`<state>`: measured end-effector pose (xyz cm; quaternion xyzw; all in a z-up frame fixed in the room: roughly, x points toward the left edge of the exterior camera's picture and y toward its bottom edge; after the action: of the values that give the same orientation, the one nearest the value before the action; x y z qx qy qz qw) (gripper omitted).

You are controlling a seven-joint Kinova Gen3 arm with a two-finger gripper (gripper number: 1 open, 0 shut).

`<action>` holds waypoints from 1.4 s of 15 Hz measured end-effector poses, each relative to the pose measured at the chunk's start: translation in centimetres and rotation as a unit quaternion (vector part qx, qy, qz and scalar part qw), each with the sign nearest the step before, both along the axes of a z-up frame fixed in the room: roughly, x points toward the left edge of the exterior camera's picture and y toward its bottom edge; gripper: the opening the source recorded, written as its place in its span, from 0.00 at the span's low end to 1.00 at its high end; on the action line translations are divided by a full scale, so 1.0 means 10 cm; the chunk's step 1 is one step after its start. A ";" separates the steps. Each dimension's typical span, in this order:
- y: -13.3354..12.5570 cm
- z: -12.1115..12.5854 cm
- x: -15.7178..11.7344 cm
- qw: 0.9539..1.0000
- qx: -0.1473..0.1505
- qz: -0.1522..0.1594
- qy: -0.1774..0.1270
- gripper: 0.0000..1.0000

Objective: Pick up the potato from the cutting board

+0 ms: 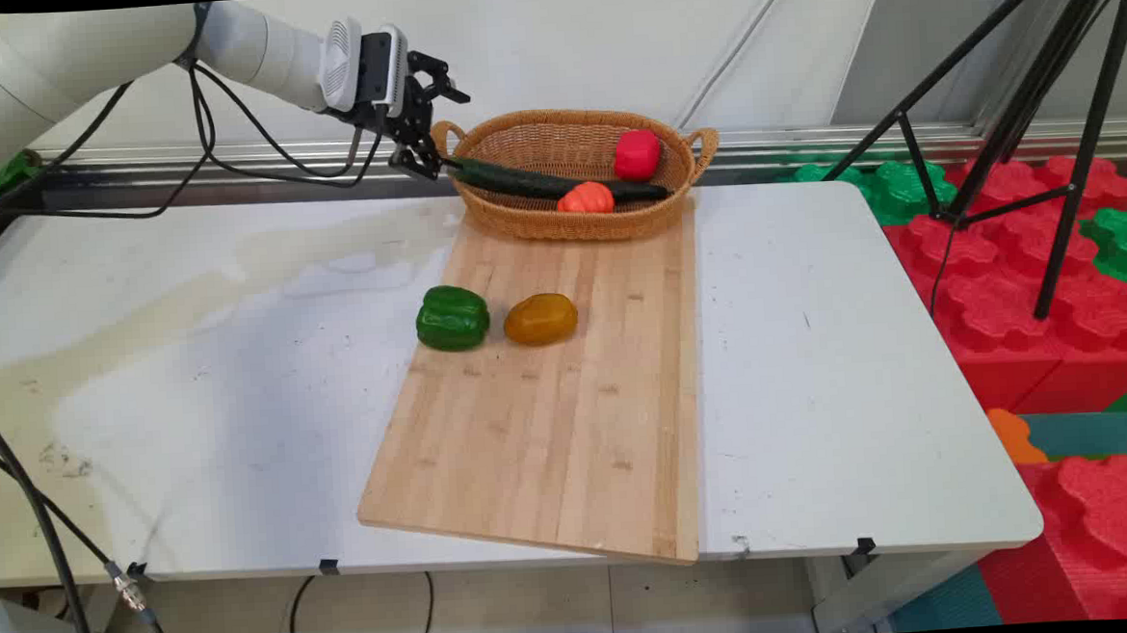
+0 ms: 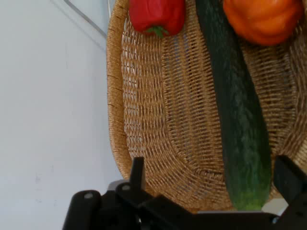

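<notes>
Main view: the gripper (image 1: 423,162) sits at the far left of the wicker basket (image 1: 674,183), beside its left handle, with the arm reaching in from the upper left. It is nearest to the cucumber (image 1: 537,183), a long dark green one lying across the basket with its left end poking over the rim toward the gripper.

Hand view: the jaws stand apart, and the fingers (image 2: 137,171) rise either side of the frame's bottom edge. The cucumber's blunt end lies between them, well off centre, close to the finger on the picture's right. Contact with that finger cannot be told; the other finger is well clear, over bare wicker. Nothing is clamped.

Also in the basket are a red pepper (image 1: 636,153) toward the far side and an orange pepper (image 1: 584,198) at the near side, touching the cucumber.

The basket stands on the far end of a wooden cutting board (image 1: 550,433) on the white table (image 1: 865,359). Out on the board, well apart from the gripper, a green pepper (image 1: 452,317) and a yellow-brown pepper (image 1: 540,319) sit side by side, not touching.
</notes>
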<state>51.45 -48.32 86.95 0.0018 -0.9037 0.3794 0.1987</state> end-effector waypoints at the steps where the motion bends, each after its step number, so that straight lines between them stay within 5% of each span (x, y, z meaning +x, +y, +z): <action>1: 0.01 0.01 0.00 1.000 0.001 0.000 0.003 1.00; 13: 0.53 0.46 0.14 0.994 0.062 0.034 0.077 1.00; 21: 1.09 0.75 0.28 0.980 0.135 0.069 0.128 1.00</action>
<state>54.28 -37.40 94.43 0.1396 -0.9114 0.2630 0.2842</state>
